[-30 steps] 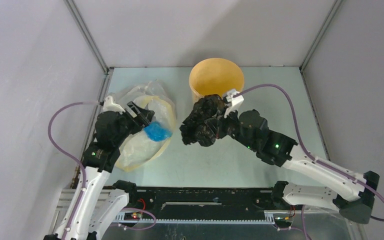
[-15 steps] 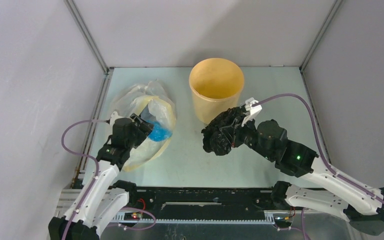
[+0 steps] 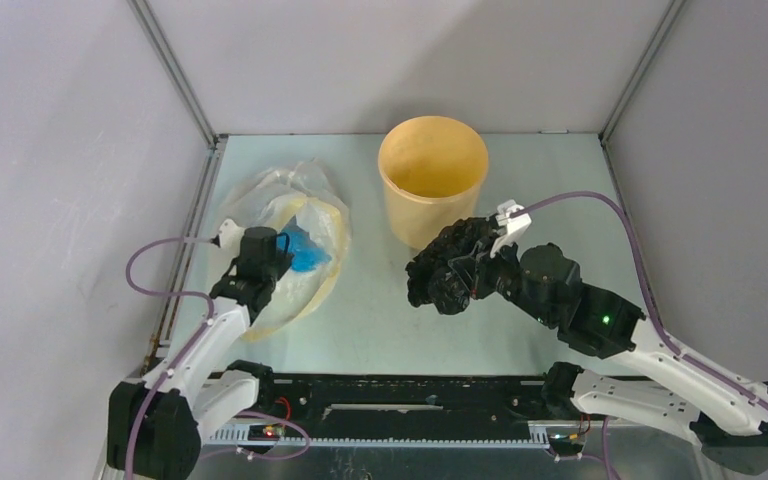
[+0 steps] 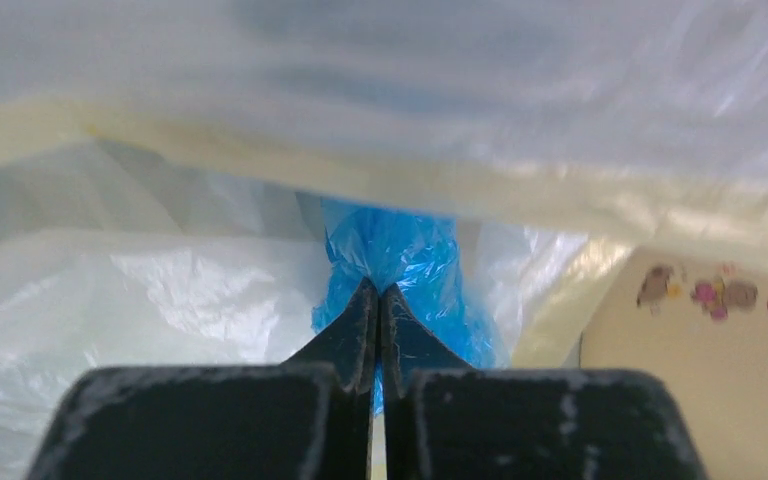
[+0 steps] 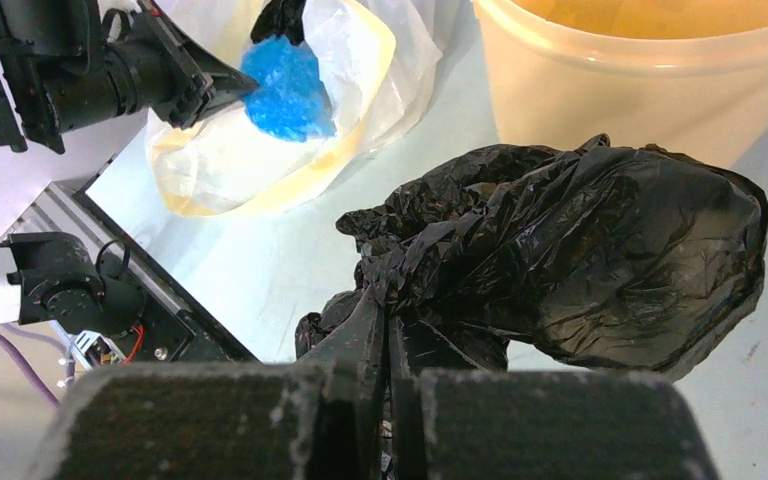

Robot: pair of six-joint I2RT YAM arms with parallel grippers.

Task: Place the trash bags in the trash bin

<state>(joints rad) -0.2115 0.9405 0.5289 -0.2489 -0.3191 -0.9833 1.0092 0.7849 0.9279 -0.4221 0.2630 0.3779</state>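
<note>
The black trash bag is clamped between the closed fingers of the right gripper. A crumpled fold is pinched at the fingertips, and the bulk of the bag billows beyond them and to their right. In the top view its long axis runs diagonally, from the table up towards the trash bin, which stands upright just beyond the fingers with its mouth open upward. The bag is outside the bin, in front of the near wall.

The fingers of the left gripper are pressed together with their tips at the blue lump inside the clear bag. Whether film is caught between them cannot be told.

A second ago the black bag was held further left, overlapping the bin's near rim. It has since been drawn back and to the right. The left fingers, then spread above the clear bag, have been closed.
</note>
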